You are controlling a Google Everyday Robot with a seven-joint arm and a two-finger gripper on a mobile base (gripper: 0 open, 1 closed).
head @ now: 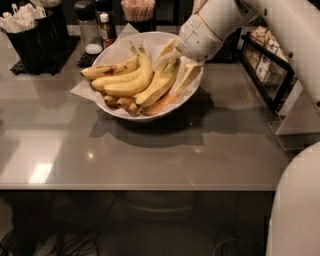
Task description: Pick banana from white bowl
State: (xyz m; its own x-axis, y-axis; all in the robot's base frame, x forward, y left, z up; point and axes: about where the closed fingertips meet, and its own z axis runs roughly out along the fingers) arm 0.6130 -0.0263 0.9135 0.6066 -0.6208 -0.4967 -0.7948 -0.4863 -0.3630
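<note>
The white bowl [112, 52], lined with crinkled paper, stands at the back middle of the grey table and holds several bananas. The long slender yellow banana [156, 90] lies on the right side of the pile, stem end pointing up and back. My gripper [176, 67] reaches down into the bowl's right half from the upper right. Its fingers [188, 79] are apart, one on each side of this banana's upper end. A banana with a dark blotch [107, 70] and short brown-ended ones [120, 103] lie further left.
A black caddy of utensils [35, 32] stands at the back left, with shakers [89, 27] and a straw holder [138, 11] behind the bowl. A black wire rack [265, 70] stands at the right. Part of my white arm [295, 210] fills the lower right.
</note>
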